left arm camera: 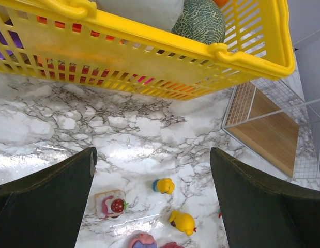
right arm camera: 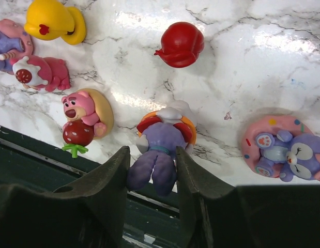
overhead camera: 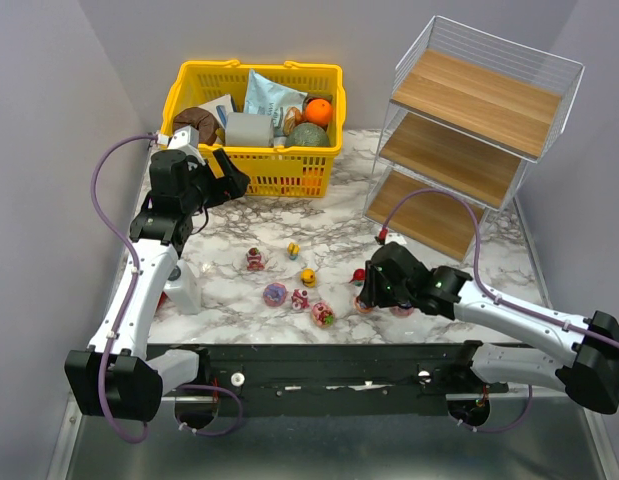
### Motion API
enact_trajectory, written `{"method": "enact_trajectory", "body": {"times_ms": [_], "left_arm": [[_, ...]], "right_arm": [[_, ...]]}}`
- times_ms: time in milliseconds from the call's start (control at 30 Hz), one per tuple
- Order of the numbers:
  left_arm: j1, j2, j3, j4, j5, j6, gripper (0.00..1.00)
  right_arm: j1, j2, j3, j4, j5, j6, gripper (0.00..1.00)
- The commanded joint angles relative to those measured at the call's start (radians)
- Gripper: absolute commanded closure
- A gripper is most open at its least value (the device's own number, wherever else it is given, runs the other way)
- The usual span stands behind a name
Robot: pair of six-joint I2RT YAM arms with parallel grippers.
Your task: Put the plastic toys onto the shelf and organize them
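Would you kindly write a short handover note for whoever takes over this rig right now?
Left gripper: open, empty, over the table beside the yellow basket.
Right gripper: jaws pressed on both sides of the purple figurine, which lies on the table.
Other toys, such as the yellow duck: scattered near the table's front edge.
Shelf: all three boards bare.
Done: nothing placed yet.
Left: move every toy onto the shelf.

Bright glare on tabletop (right arm camera: pixel 139 20); edges perhaps soft.
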Motion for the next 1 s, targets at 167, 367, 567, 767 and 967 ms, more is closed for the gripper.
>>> {"method": "enact_trajectory", "body": {"times_ms": [167,367,567,767,967], "left_arm": [[0.004,-0.001,-0.001,-0.005,-0.009,0.012,0.01],[0.004,0.001,-0.007,-0.002,-0.005,0.006,0.01],[0.004,0.001,-0.007,-0.004,0.000,0.007,0.01],[0.004,0.007,-0.004,-0.002,0.009,0.004,0.01],[0.004,0.029,0.009,-0.007,0.014,0.001,0.01]], "right_arm": [[0.004,-0.024,0.099,-0.109,0.174,0.082,0.60],[0.003,0.012,0.172,-0.169,0.288,0.051,0.60],[-0.054,0.048,0.220,-0.189,0.374,0.043,0.60],[-0.199,0.048,0.205,-0.064,0.365,-0.035,0.60],[-0.324,0.085,0.185,0.082,0.358,-0.088,0.60]]}}
